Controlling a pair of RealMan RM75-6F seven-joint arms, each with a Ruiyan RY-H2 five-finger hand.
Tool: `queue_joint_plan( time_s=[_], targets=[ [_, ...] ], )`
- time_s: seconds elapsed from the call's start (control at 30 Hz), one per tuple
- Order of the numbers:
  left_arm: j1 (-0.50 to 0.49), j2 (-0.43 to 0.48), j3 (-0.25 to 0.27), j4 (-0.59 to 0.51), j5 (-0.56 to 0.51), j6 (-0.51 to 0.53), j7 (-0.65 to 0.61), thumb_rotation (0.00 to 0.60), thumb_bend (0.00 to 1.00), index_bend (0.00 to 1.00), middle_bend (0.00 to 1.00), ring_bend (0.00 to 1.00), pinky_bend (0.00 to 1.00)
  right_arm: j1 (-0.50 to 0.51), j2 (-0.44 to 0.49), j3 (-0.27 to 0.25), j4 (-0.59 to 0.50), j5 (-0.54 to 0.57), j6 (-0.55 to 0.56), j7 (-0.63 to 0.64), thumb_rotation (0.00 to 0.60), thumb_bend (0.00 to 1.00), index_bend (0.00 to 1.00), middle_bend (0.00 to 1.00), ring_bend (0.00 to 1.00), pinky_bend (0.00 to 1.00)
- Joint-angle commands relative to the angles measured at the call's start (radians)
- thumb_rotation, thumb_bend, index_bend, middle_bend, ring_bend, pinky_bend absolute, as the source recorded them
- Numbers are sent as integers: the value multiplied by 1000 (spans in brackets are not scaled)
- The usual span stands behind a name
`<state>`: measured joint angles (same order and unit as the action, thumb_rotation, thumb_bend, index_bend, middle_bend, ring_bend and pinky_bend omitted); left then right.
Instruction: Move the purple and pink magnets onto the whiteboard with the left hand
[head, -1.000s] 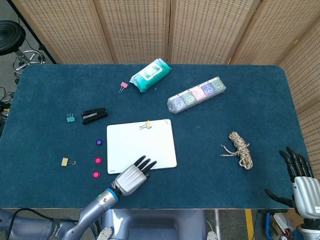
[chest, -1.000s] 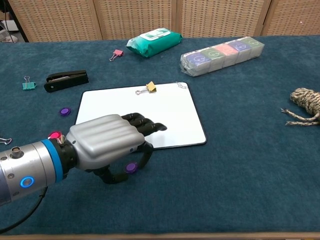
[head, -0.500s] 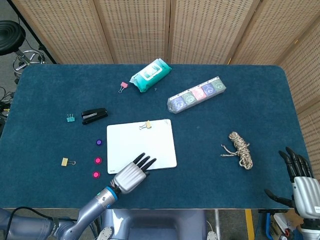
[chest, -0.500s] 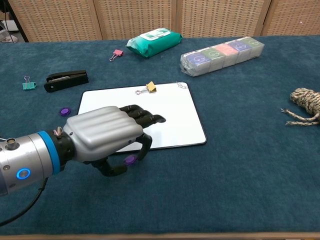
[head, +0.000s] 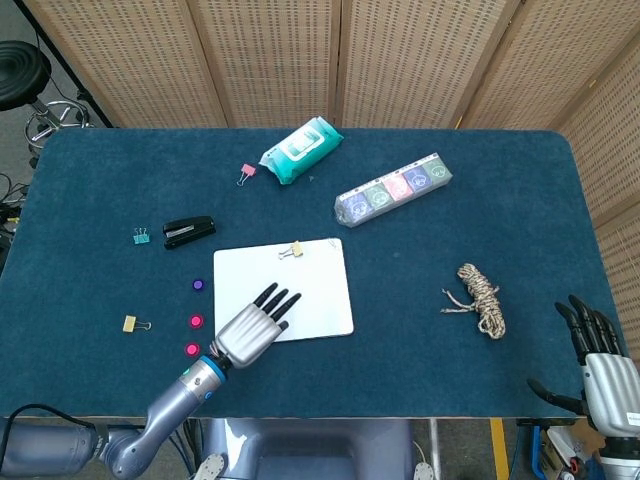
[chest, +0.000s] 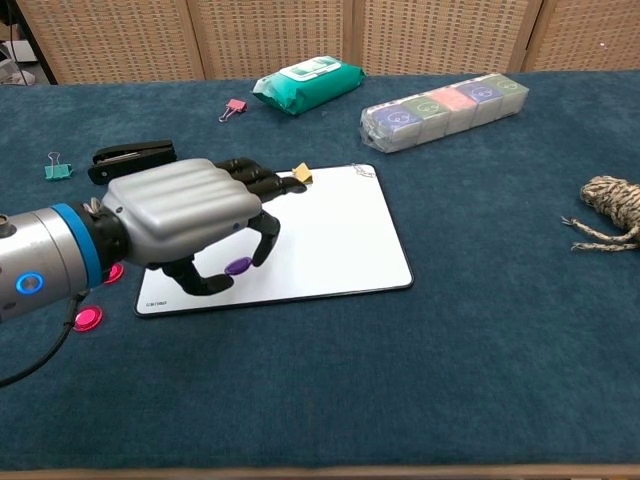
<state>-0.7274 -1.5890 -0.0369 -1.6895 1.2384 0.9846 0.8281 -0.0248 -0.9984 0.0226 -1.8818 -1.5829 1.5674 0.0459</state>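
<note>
Purple magnet (chest: 238, 266) pinched under left hand (chest: 190, 220), being carried over whiteboard (chest: 340, 240); pink magnets (chest: 88, 318) lie behind wrist, awaiting pickup.

A stapler (head: 189, 232), wipes pack (head: 301, 150), boxed row (head: 393, 189) and rope (head: 481, 298) lie apart.

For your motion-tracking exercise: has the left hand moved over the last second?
Yes. In the chest view the left hand, pinching a purple magnet, has gone from the table in front of the whiteboard to above it, nearer the stapler.
</note>
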Motion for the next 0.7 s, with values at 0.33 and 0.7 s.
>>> queue_joint_plan(
  time_s=[0.33, 0.7],
  targets=[
    [-62, 14, -75, 122, -79, -26, -4, 600, 336, 512, 0, 0, 0, 9, -3, 8, -3, 25, -18, -3, 600, 0, 81, 0, 0, 0],
    [-123, -13, -101, 285, -148, -79, -8, 600, 336, 512, 0, 0, 0, 21, -8, 23, 8, 79, -48, -2, 600, 0, 80, 0, 0, 0]
  ],
)
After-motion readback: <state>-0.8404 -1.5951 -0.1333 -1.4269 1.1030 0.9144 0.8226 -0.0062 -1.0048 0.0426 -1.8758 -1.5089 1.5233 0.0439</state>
